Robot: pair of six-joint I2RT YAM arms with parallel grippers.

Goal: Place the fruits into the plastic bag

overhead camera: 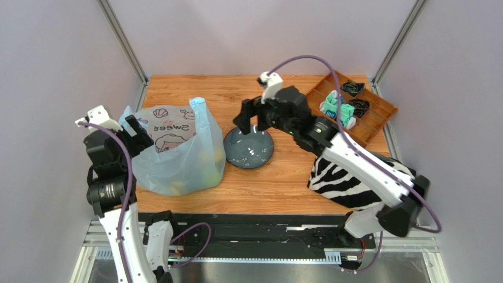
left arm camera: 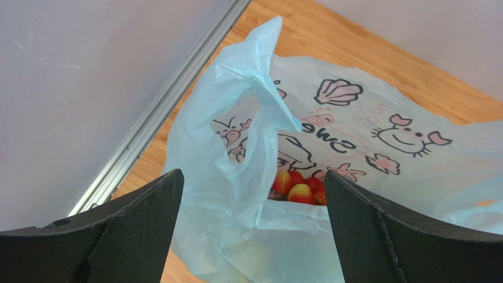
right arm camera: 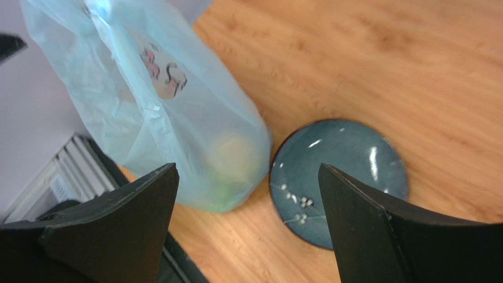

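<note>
The pale blue plastic bag point(overhead camera: 177, 150) printed with shells and "Sweet" sits on the left of the wooden table. Small red fruits point(left arm camera: 300, 188) show through its mouth in the left wrist view. A yellow fruit point(right arm camera: 230, 154) shows through the bag wall in the right wrist view, with a green tint below it. My left gripper point(overhead camera: 134, 131) is open at the bag's left edge, with a bag handle point(left arm camera: 260, 76) standing up between its fingers, untouched. My right gripper point(overhead camera: 251, 118) is open and empty above the dark plate point(overhead camera: 249, 148).
The dark blue plate point(right arm camera: 339, 177) lies empty right of the bag. A zebra-striped cloth point(overhead camera: 354, 177) lies under the right arm. A brown compartment tray point(overhead camera: 378, 109) with small items stands at the back right. Grey walls close the sides.
</note>
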